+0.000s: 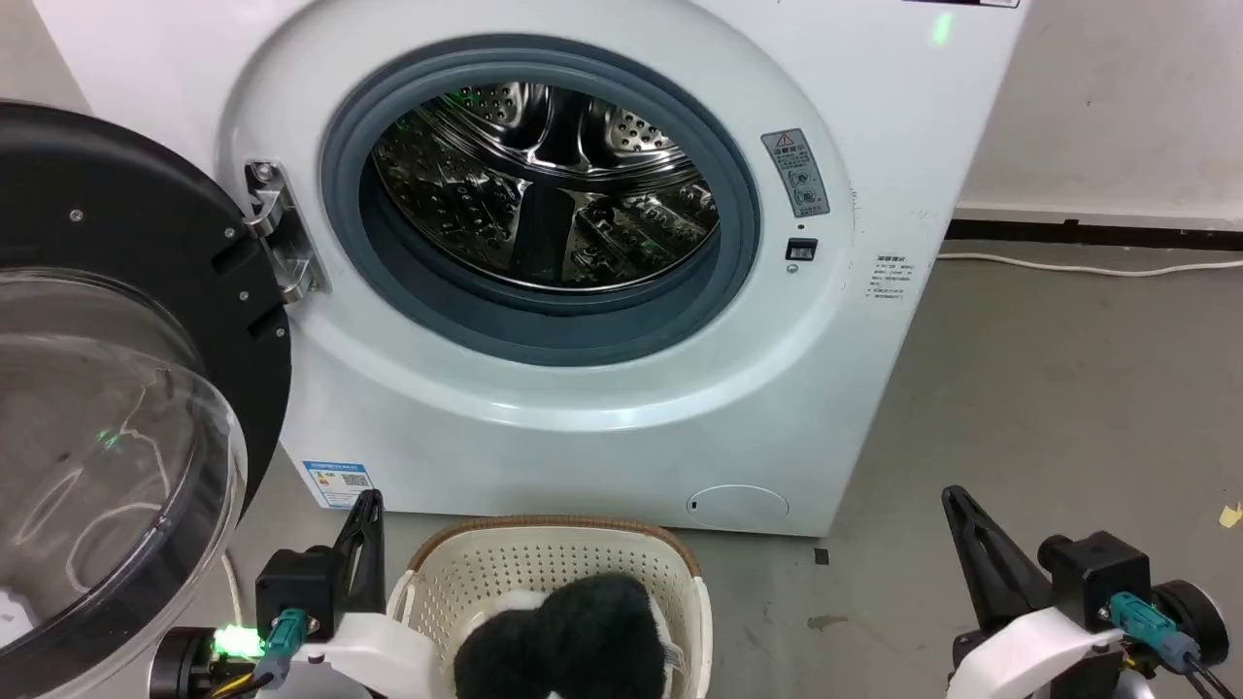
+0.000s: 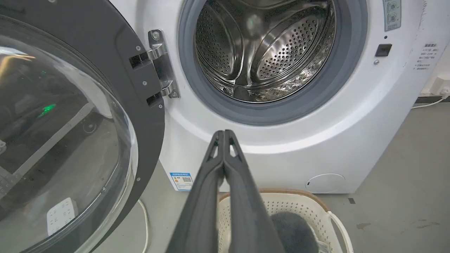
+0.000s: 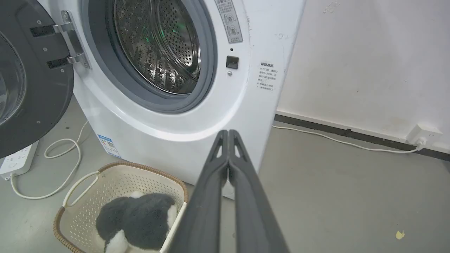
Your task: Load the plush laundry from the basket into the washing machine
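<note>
The plush laundry (image 1: 558, 631), a black fluffy heap with white patches, lies in the basket (image 1: 505, 573) on the floor, just in front of the washing machine (image 1: 583, 427). The machine's door (image 1: 146, 291) stands swung open at the left.

The left gripper (image 2: 223, 133) has its fingers pressed together with nothing between them. It sits just beside the basket's left rim, and the plush lies lower and to its right, apparently untouched, though the fingers hide part of the basket there.

The right gripper (image 3: 227, 133) also has its fingers closed tip to tip on nothing. It is well apart from the basket on its right side, over bare floor.
</note>
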{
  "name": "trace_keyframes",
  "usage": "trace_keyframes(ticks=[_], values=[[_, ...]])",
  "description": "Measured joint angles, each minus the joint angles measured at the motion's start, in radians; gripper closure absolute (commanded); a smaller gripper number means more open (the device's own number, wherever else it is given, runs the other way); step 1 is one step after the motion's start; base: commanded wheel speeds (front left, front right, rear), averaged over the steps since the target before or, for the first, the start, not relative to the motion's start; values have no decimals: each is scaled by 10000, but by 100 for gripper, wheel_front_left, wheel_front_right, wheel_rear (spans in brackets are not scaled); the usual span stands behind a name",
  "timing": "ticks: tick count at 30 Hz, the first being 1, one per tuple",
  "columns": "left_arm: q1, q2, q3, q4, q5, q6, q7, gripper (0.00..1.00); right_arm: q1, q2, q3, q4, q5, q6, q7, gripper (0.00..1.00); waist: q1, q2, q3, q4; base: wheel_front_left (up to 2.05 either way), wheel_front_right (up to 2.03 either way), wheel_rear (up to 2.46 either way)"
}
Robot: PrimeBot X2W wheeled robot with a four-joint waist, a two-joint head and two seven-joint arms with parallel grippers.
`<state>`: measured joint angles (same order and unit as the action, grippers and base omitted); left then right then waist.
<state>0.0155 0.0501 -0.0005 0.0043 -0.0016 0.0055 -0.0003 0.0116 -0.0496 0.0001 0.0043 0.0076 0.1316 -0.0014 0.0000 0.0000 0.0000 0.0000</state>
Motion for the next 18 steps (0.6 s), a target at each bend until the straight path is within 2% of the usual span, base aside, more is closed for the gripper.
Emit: trace_keyframes(ticks=[18], values=[[0, 0, 4, 0, 0, 0, 0, 100, 0, 0, 0, 0, 0, 0, 0, 100, 0, 0, 0, 0, 0, 0, 0]])
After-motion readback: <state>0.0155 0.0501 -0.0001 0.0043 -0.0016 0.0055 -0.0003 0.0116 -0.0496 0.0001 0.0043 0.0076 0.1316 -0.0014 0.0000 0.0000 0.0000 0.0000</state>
